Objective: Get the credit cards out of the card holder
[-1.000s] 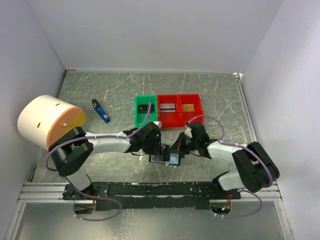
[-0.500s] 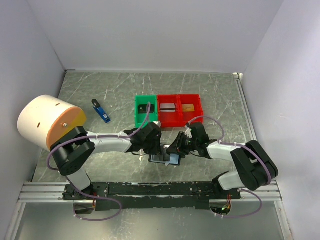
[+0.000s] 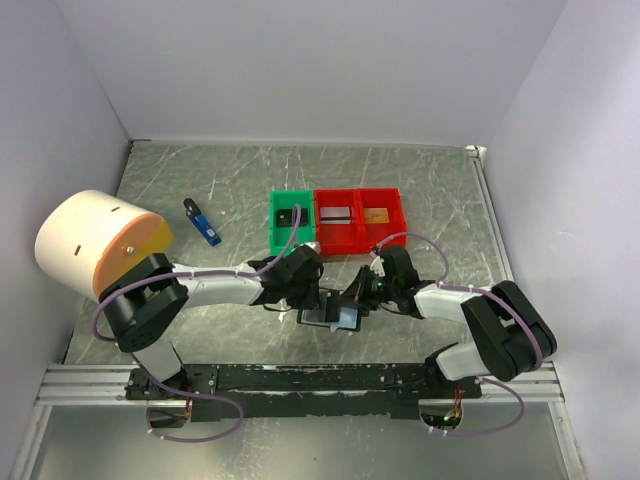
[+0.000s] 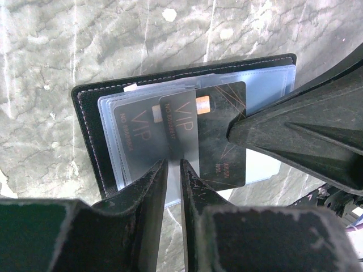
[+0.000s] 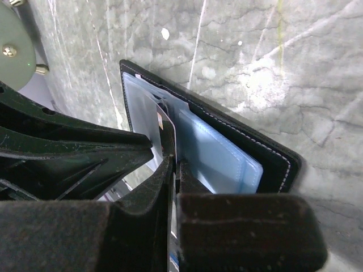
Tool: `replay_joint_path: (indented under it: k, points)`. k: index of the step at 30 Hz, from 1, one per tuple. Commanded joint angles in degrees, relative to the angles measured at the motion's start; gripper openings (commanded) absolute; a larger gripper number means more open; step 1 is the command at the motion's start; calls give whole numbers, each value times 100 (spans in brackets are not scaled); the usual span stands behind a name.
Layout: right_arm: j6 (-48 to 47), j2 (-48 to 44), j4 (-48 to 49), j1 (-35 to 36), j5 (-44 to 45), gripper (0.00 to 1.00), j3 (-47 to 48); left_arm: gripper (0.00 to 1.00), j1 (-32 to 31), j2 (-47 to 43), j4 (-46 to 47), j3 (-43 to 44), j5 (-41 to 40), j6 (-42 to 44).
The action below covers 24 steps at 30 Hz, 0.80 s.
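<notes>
The black card holder (image 4: 91, 130) (image 3: 330, 320) lies open on the table between both arms. Its pale blue-clear sleeves (image 5: 221, 158) fan upward. My left gripper (image 4: 173, 164) is slightly open over the lower part of a sleeve that holds a dark VIP card (image 4: 180, 122). A black credit card (image 4: 224, 147) with a gold chip sticks partly out of the sleeves. My right gripper (image 5: 176, 161) is shut on this card's thin edge, and its fingers (image 4: 295, 130) show against the card in the left wrist view. Another VIP card (image 4: 133, 133) stays inside a sleeve.
Behind the card holder stand a green bin (image 3: 291, 222) with a black card, and two red bins (image 3: 338, 220) (image 3: 381, 217) with a silvery card and an orange-gold card. A blue and black stick (image 3: 203, 223) lies at the left. A big white and orange cylinder (image 3: 95, 245) stands by the left arm.
Both grippers stay at the card holder. The right wrist has shifted very slightly; the card holder lies in the same place.
</notes>
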Motion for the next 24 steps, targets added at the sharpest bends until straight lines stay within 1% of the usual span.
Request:
replay_joint_path:
  k: [1,6,9,12,15,19,24]
  points:
    - [-277,-191,-454,-134,190,0,29,29,-16,36,-565,-66,-383,54]
    - [-499,-361,-784,-220,154,0,64,29,-16,21,-504,-97,-362,38]
    - [-515,-355,-739,-222,-16,5,49,29,-16,55,-442,-104,-295,63]
    - [-369,-325,-514,-222,-154,13,-15,28,-16,104,-471,-54,-300,90]
    - [-99,-258,-63,-222,-294,21,-99,28,-16,78,-488,-52,-314,78]
    - [208,-96,415,-220,-414,26,-165,28,-16,40,-474,-84,-318,65]
    - [191,81,485,-222,-442,29,-129,28,-18,48,-472,-90,-310,56]
